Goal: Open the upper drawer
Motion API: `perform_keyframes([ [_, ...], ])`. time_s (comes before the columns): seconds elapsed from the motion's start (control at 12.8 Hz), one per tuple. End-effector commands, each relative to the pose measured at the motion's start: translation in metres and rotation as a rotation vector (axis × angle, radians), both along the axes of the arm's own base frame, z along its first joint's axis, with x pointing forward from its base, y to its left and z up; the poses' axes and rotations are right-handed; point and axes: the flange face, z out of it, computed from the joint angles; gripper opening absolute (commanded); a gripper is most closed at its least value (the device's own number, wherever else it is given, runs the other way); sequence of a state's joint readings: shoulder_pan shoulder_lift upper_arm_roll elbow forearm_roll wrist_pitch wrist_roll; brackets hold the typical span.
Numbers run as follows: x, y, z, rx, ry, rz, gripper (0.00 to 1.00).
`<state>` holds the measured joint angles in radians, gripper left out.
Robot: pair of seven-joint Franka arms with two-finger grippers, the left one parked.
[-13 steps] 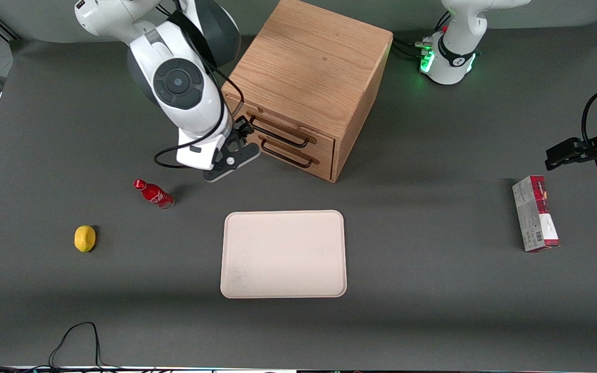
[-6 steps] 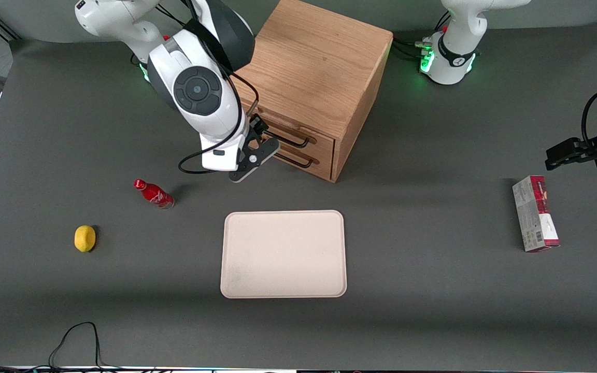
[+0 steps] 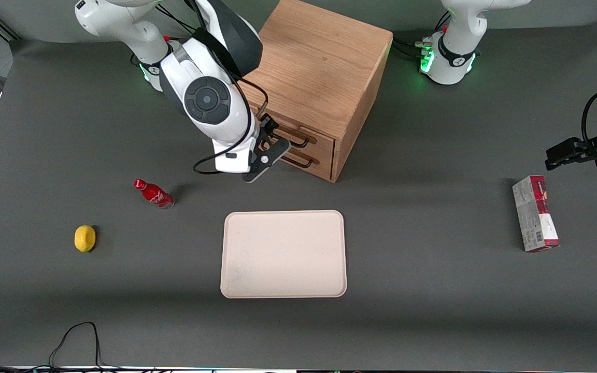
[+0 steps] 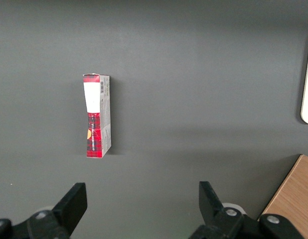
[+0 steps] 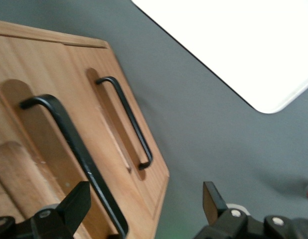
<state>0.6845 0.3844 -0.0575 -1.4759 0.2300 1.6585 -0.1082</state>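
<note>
The gripper [image 3: 269, 135] hangs in front of the cabinet [image 3: 319, 67], in the upper middle of the front view, close to the drawer fronts but not yet on either handle. In the right wrist view its two fingers [image 5: 77, 204] stand spread apart with nothing between them. The upper drawer [image 3: 298, 135] sits shut and flush in the cabinet face, its long black wire handle [image 5: 77, 149] running just beside one fingertip in the wrist view; the lower drawer [image 3: 309, 158] lies beneath it with its own handle [image 5: 126, 119], equally shut. Judged from this, the step in hand is the approach to the upper handle, with the grasp not yet made. The next move calls for setting the open fingers astride the upper bar, not the lower one, closing on it, then pulling straight out from the cabinet face. Nearer the front camera, a pale tray [image 3: 283, 254] lies flat in the centre of the frame. Toward the working arm's end of the table a red bottle [image 3: 153, 194] stands upright and a yellow lemon [image 3: 85, 238] sits nearer the camera; toward the parked arm's end rests a red and white carton [image 3: 535, 213].
</note>
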Motion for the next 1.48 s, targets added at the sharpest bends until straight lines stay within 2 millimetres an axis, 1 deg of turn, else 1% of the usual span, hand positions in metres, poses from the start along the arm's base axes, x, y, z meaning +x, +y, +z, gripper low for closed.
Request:
perform_keyframes([
  [0.0,0.008,0.005,0.002,0.070,0.013,0.038,1.00],
  [0.16,0.009,0.006,-0.005,0.068,0.020,0.050,1.00],
  [0.39,0.010,0.007,-0.016,0.086,0.026,0.140,1.00],
  [0.47,0.010,0.007,-0.016,0.093,0.024,0.162,1.00],
  [0.94,0.008,0.011,-0.022,0.121,0.053,0.174,1.00],
  [1.41,0.008,0.014,-0.038,0.123,0.080,0.177,1.00],
])
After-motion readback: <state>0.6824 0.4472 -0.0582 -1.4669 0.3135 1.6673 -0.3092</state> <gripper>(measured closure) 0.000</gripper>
